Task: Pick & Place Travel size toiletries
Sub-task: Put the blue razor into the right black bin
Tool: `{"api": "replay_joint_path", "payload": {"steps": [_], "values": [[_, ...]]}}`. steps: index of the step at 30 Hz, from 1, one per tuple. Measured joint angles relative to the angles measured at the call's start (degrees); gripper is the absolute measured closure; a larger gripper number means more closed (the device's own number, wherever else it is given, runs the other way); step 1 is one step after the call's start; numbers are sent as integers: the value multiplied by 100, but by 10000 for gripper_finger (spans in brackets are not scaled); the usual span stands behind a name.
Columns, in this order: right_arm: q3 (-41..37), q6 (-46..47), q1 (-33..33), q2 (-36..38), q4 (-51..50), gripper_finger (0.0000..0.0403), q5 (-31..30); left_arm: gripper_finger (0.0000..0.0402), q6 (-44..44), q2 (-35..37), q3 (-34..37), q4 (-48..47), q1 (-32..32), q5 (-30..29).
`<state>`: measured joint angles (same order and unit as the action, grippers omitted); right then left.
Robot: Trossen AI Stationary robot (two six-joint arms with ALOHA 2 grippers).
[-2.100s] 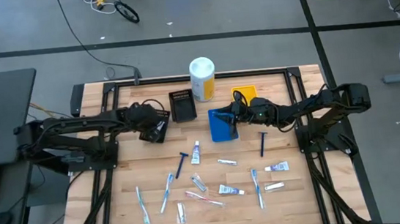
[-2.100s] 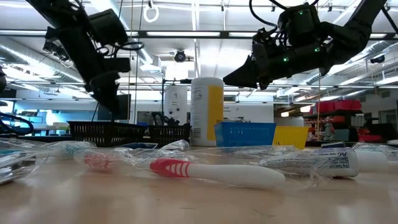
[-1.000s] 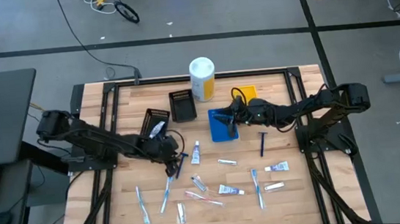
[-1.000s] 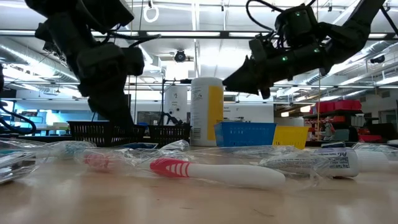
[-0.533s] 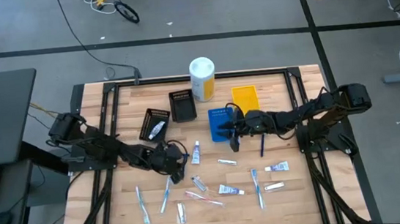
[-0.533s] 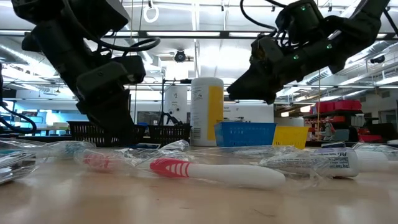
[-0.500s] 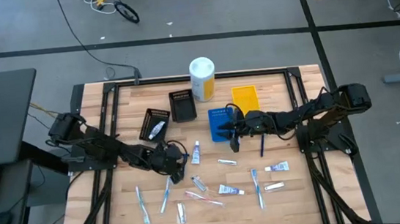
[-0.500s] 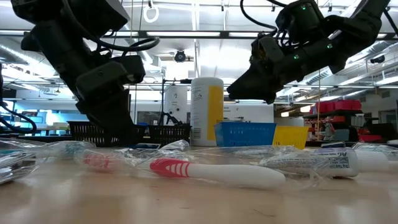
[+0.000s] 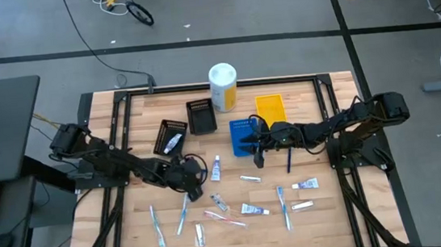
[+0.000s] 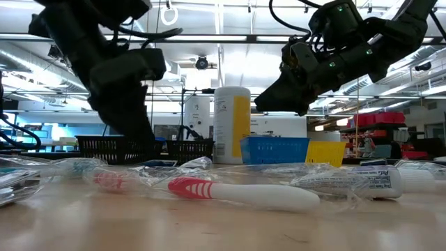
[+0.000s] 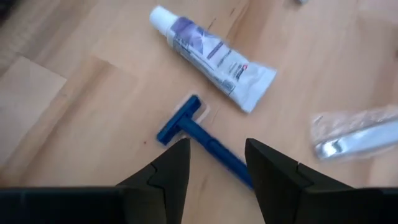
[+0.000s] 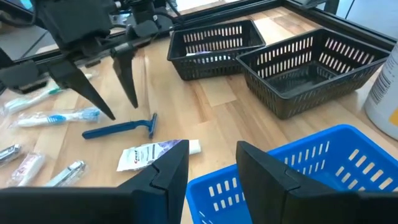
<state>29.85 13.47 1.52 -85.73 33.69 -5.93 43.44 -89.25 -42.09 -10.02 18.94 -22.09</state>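
Observation:
My left gripper [image 11: 216, 144] is open and points down over a dark blue razor [image 11: 200, 138] that lies flat on the wood; its fingers stand on either side of the razor's handle without touching it. The same gripper [image 12: 118, 106] shows in the right wrist view, just above that razor [image 12: 121, 129]. A white toothpaste tube [image 11: 211, 56] lies beside the razor. My right gripper [image 12: 211, 146] is open and empty above the blue tray's near rim [image 9: 245, 145]. Toothbrushes, tubes and another razor [image 9: 289, 157] lie scattered toward the table's near edge.
Two black mesh trays [image 9: 201, 116] [image 9: 171, 136], the yellow tray [image 9: 270, 106] and the white-and-yellow canister [image 9: 223, 87] stand toward the far edge. Wrapped toothbrushes [image 9: 184, 212] [image 9: 283, 207] and tubes [image 9: 253, 209] [image 9: 306, 184] lie in the near half.
My left gripper has moved toward the near edge and come down over the blue razor, staying open. My right gripper has moved from above the blue tray toward its near rim, uncovering the yellow tray. Nothing on the table has moved.

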Motion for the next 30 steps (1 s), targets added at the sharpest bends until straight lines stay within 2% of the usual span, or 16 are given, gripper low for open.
{"api": "replay_joint_path", "payload": {"steps": [3, 6, 23, 30], "values": [[0, 0, 0, 0, 2, 260, 0, 239, 610, 0, -51, 32, 12, 76], [0, 0, 0, 0, 2, 260, 0, 239, 1001, 0, -15, 0, 55, -112], [0, 0, 0, -2, 87, 260, 1, 240, 1092, -474, -10, 237, 205, -405], [0, 0, 0, -4, 85, 260, 1, 274, 1098, -466, -6, -293, 205, -426]]}}
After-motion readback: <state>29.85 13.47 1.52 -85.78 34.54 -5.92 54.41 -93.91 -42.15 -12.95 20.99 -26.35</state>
